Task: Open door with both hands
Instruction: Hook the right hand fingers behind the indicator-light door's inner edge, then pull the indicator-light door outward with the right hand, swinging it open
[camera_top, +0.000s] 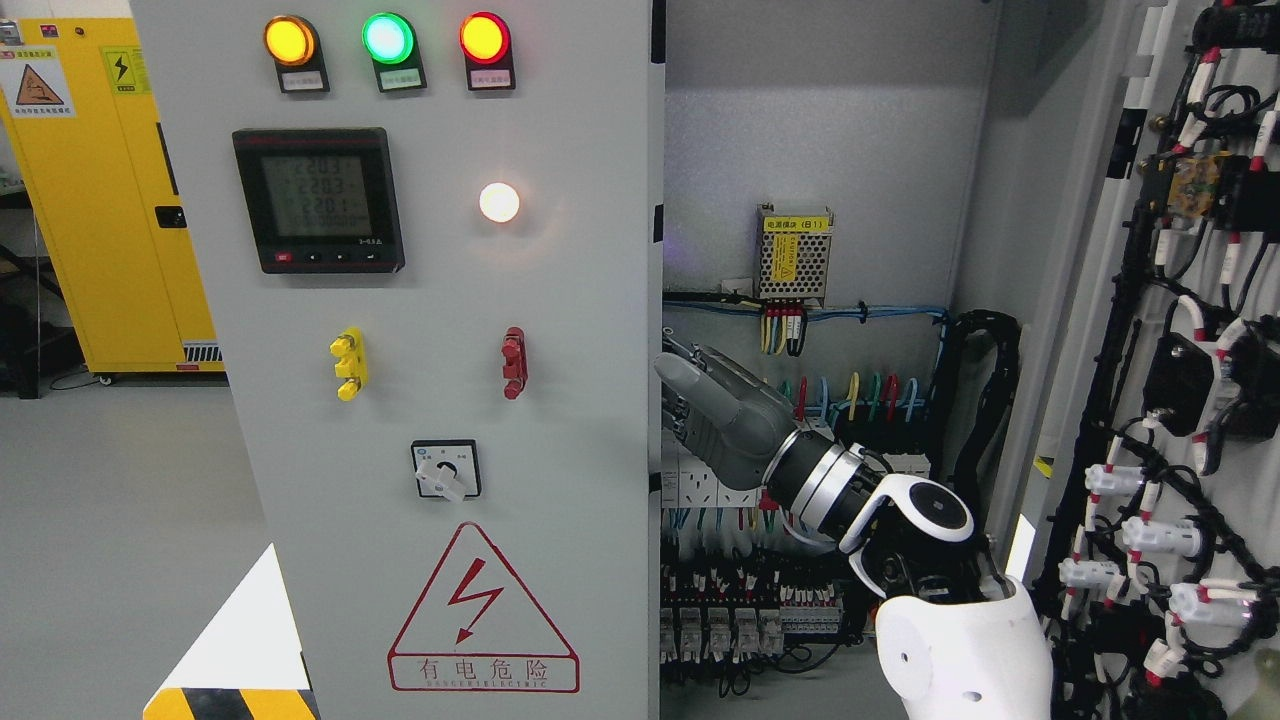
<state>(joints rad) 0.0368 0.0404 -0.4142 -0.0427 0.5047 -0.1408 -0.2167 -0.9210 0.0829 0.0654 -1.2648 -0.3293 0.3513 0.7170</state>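
Observation:
The grey left door (560, 300) of the electrical cabinet fills the middle of the head view, with indicator lamps, a meter and a red warning triangle on it. The right door (1180, 420) stands swung open at the far right, its wired inner side facing me. My right arm comes in from the lower right. Its grey hand (668, 395) is inside the cabinet opening, right against the left door's free edge (655, 330). The fingers (678, 425) curl around that edge, and their tips are hidden behind it. My left arm does not show.
Inside the open cabinet (830, 150) are a small power supply (793, 255), coloured wires and rows of breakers (720, 630). A yellow cabinet (100, 200) stands at the back left on the grey floor (120, 520).

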